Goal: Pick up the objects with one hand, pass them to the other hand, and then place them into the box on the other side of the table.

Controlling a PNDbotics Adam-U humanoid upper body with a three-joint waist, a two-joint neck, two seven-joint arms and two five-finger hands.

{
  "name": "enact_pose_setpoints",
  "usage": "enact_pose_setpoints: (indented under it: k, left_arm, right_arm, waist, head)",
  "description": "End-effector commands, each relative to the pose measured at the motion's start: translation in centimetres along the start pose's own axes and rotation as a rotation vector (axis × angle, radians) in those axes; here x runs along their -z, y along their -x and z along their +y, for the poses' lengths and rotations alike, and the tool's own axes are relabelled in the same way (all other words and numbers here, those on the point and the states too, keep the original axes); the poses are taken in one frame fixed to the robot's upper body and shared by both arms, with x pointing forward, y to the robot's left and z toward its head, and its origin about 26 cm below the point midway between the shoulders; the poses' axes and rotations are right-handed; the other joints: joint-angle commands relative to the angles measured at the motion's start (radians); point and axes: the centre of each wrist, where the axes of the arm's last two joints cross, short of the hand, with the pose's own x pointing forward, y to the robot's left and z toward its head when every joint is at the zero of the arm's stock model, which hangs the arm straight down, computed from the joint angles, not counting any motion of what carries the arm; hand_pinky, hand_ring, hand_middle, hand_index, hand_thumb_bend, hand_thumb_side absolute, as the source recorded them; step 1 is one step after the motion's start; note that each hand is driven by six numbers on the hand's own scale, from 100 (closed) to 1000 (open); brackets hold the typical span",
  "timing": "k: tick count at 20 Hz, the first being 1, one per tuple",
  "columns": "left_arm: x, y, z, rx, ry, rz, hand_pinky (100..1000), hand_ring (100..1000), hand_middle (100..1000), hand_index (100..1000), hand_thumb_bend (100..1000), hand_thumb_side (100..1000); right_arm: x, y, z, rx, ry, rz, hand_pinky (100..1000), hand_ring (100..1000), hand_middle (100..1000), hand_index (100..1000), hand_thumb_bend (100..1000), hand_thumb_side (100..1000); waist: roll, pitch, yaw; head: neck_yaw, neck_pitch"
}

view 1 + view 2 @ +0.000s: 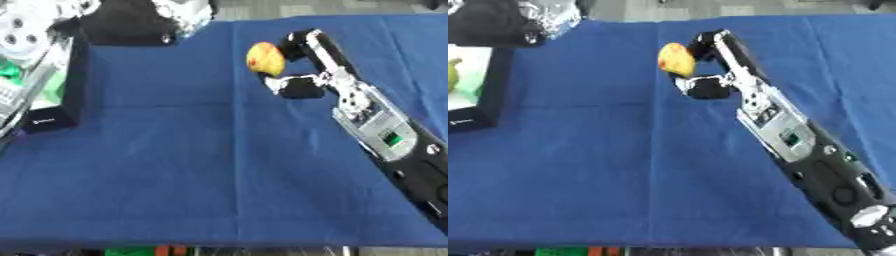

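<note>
A yellow fruit (265,59) with a red patch is held above the far middle of the blue table (175,165). My right hand (325,60) reaches in from the right and is shut on it, with fingers behind the fruit and the thumb curled below it. The black-walled box (74,85) stands at the table's left edge, with green things and white items inside. My left hand (131,22) shows as a black and silver shape at the top left, over the box's far end. Its fingers are too unclear to make out.
My right forearm (798,145) crosses the right side of the table diagonally from the lower right corner. Bright items (144,250) show below the table's front edge.
</note>
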Motion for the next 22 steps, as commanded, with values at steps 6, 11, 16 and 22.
enact_pose_setpoints:
  k: [6, 11, 16, 22]
  left_arm:
    - [2.1, 1.0, -1.3, 0.027, 0.019, 0.048, 779, 777, 761, 741, 206, 622]
    - [3.2, 2.9, -2.6, 0.067, 0.064, 0.097, 794, 796, 782, 770, 262, 536]
    - [4.1, 3.9, -3.2, 0.139, 0.135, 0.103, 802, 809, 792, 782, 351, 435]
    - [4.9, 4.9, -4.0, 0.182, 0.189, 0.117, 800, 810, 792, 787, 405, 400]
  right_arm:
    - [0.5, -1.1, -0.4, 0.008, 0.026, -0.055, 690, 643, 460, 520, 375, 100]
    - [0.5, -1.1, -0.3, 0.025, 0.042, -0.064, 688, 642, 460, 519, 375, 100]
    - [0.6, -1.1, -0.2, 0.045, 0.048, -0.072, 687, 641, 459, 517, 372, 100]
    - [0.6, -1.3, 0.0, 0.067, 0.051, -0.089, 686, 640, 459, 516, 370, 100]
  waist:
    - [0.001, -0.029, 0.004]
    - [0.003, -0.028, 0.004]
    - [0.004, -0.030, 0.005]
    - [0.004, -0.031, 0.004]
  head:
    - [-0.002, -0.003]
    - [-0.003, -0.003]
    - [-0.002, -0.003]
    - [0.000, -0.003]
